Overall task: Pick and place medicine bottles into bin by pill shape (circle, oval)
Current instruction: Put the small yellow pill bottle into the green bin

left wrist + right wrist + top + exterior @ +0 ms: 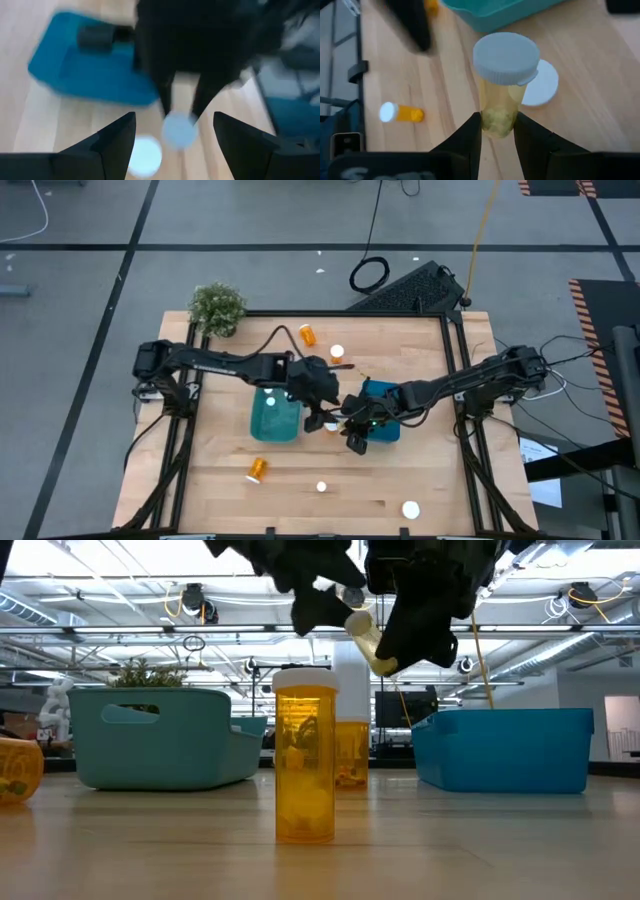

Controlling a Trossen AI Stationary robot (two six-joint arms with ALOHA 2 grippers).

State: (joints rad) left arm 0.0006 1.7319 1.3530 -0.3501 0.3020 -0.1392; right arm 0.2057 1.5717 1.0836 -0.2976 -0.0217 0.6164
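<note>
My right gripper (497, 131) is clamping a pale-yellow translucent bottle with a white round cap (506, 57), held above the table between the bins | my left gripper (172, 135) is hovering alongside, fingers apart, empty | teal plastic bin (276, 417) and blue plastic bin (385, 429) are flanking | several orange bottles (257, 469) are remaining loose on the wooden table (420, 480); sorting is looking mostly unfinished.

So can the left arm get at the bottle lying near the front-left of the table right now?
Probably yes. The left gripper is open and holds nothing, and bare table lies between it and the lying bottle. The right gripper, busy with a pale bottle, is off to the side.
</note>
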